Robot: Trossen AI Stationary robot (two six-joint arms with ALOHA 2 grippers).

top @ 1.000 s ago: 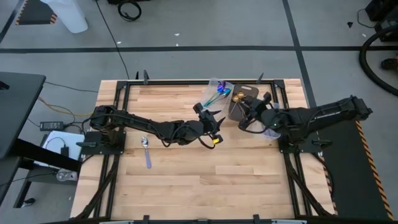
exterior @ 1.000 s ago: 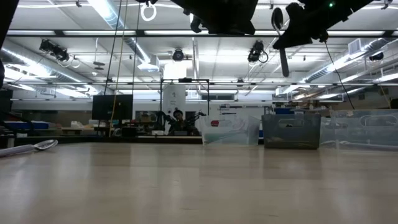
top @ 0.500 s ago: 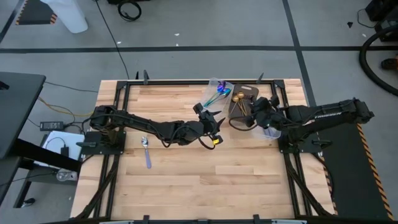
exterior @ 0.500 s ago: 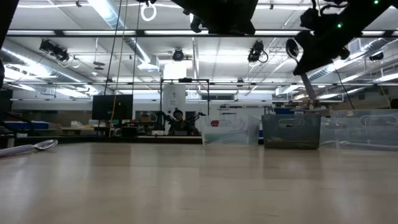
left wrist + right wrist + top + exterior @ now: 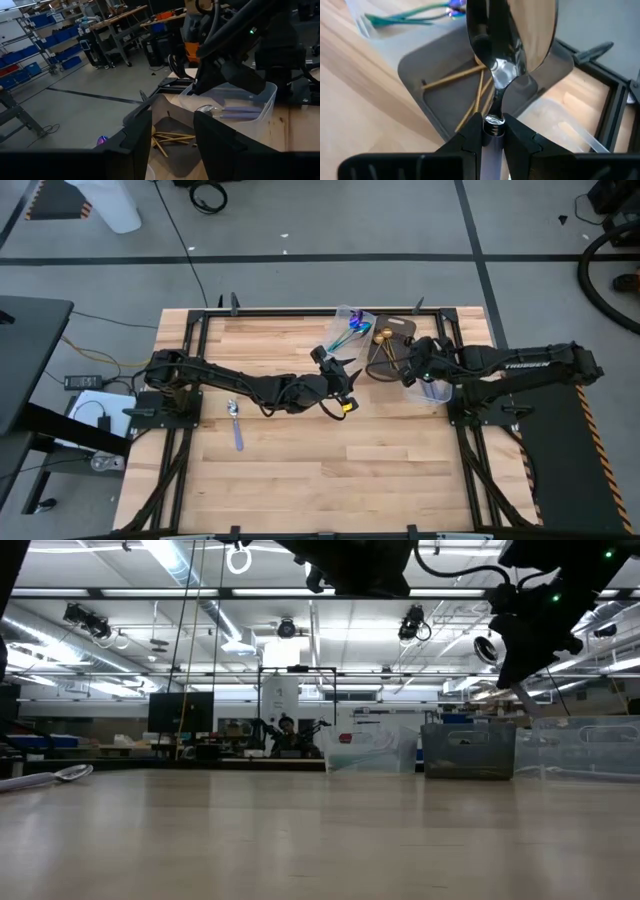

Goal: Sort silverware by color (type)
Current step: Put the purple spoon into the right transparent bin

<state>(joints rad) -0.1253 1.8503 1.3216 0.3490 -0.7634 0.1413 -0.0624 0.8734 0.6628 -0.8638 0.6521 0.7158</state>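
Most of the sorting appeared to have been done. Iridescent purple-teal spoons [image 5: 350, 326] were seen gathered in a clear plastic tray [image 5: 343, 313] at the table's far edge, slim gold spoons [image 5: 383, 343] lay crossed in the dark brown-grey rectangular bin [image 5: 392, 331] beside it, and pale silver handles [image 5: 240, 111] were already lying in a second clear plastic tray [image 5: 269, 95] just beyond the bin (the left wrist view showed them best). One plain silver spoon [image 5: 235, 420] remained loose on the wooden table [image 5: 300, 470], near the left arm's base and well apart from the trays.

Another shiny silver spoon [image 5: 507, 45] was held by the right gripper [image 5: 412, 369], whose fingers [image 5: 470, 140] were closed tightly on the handle [image 5: 493, 150], the bowl pointing forward. It hung in the air above the bin's near-right corner, at the edge of the silver tray. The left gripper [image 5: 343, 385] waited mid-table, near the trays, its fingers [image 5: 137, 135] parted and holding nothing.

Against the earlier frames, the right gripper had been carried rightward with its spoon, from over the bin towards the silver tray; in the low view it had also dropped clearly. The left arm and the loose spoon had not been moved. By this reckoning, a release and one more fetch were left.
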